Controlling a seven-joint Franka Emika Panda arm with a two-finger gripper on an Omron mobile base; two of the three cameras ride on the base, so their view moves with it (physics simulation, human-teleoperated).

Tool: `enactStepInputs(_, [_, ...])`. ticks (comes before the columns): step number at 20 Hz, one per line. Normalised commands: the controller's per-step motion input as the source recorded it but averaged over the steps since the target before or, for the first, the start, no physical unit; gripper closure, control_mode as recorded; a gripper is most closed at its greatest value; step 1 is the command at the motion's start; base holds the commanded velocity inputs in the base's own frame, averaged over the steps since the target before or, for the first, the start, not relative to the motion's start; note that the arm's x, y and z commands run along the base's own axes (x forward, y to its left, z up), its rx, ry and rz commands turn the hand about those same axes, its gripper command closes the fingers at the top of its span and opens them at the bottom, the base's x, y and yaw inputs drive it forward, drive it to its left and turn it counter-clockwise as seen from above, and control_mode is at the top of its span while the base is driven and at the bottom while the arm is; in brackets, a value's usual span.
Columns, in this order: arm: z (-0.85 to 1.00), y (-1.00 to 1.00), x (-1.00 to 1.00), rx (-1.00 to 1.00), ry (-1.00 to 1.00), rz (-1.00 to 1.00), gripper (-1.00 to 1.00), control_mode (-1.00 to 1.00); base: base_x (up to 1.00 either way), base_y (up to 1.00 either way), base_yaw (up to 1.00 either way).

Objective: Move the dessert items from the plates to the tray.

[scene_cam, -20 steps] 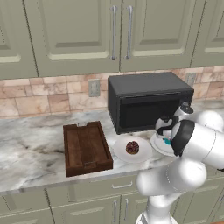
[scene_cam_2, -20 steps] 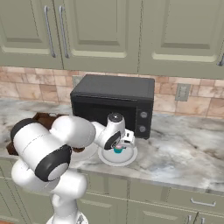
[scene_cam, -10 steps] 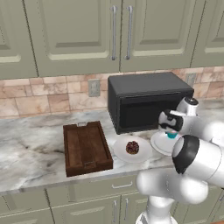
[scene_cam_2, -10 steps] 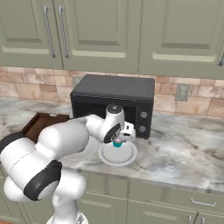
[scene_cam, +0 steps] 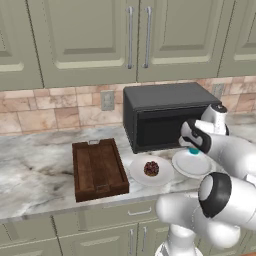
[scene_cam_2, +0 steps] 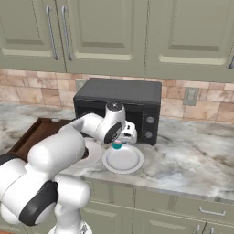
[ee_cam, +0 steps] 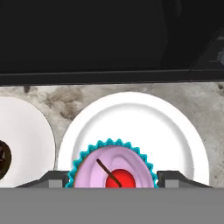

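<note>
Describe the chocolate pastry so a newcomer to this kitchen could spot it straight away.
Start at the black microwave on the marble counter. In front of it sit two round white plates; take the one beside the dark brown wooden tray. The small round dark-brown chocolate pastry on it has reddish specks, unlike the pink-frosted cupcake.

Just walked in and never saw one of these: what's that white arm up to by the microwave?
The gripper is shut on the cupcake and holds it above a bare plate in front of the microwave. The chocolate pastry sits on the other plate. Beside that lies the tray, with no sweets in it yet.
</note>
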Motion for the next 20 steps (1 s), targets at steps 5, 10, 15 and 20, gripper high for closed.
enactStepInputs(5, [0.03,0.7,-0.19,0.0,0.0,0.0,1.0,-1.0,0.0,0.0,0.0])
enactStepInputs(10, [0.01,0.9,-0.14,0.0,0.0,0.0,1.0,-1.0,0.0,0.0,0.0])
enactStepInputs(15, [0.03,1.0,-0.01,0.0,0.0,0.0,1.0,-1.0,0.0,0.0,0.0])
enactStepInputs(20, [0.01,1.0,0.0,0.0,0.0,0.0,1.0,-1.0,0.0,0.0,0.0])
